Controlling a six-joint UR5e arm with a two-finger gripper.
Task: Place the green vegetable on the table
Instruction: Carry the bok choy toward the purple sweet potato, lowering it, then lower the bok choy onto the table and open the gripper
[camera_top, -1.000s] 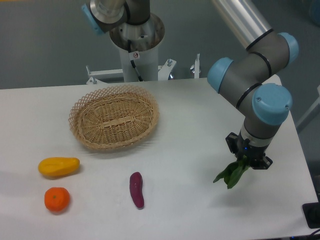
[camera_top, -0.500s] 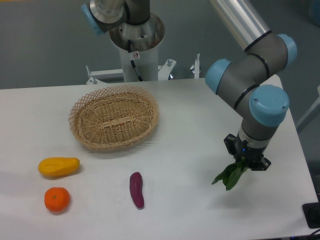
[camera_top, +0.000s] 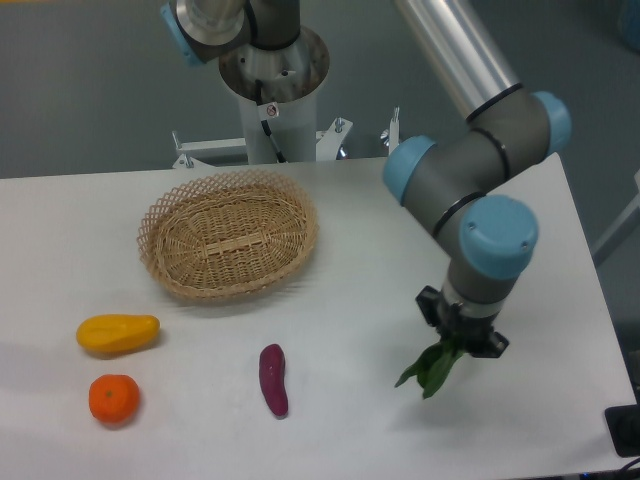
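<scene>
green vegetable (camera_top: 429, 366) hangs leaves-down, gripper (camera_top: 458, 338) clamped on its stem end above bench (camera_top: 350, 300); looks light, floppy.

Lower right of frame: green vegetable (camera_top: 430, 367) is clamped at its stem by the gripper (camera_top: 459, 341), leaves hanging over the table (camera_top: 360, 300). Basket (camera_top: 228, 236) upper left; purple vegetable (camera_top: 273, 379) lower centre.

wicker basket (camera_top: 228, 237) | yellow fruit (camera_top: 118, 333) | orange (camera_top: 113, 398) | purple vegetable (camera_top: 273, 379)
</scene>
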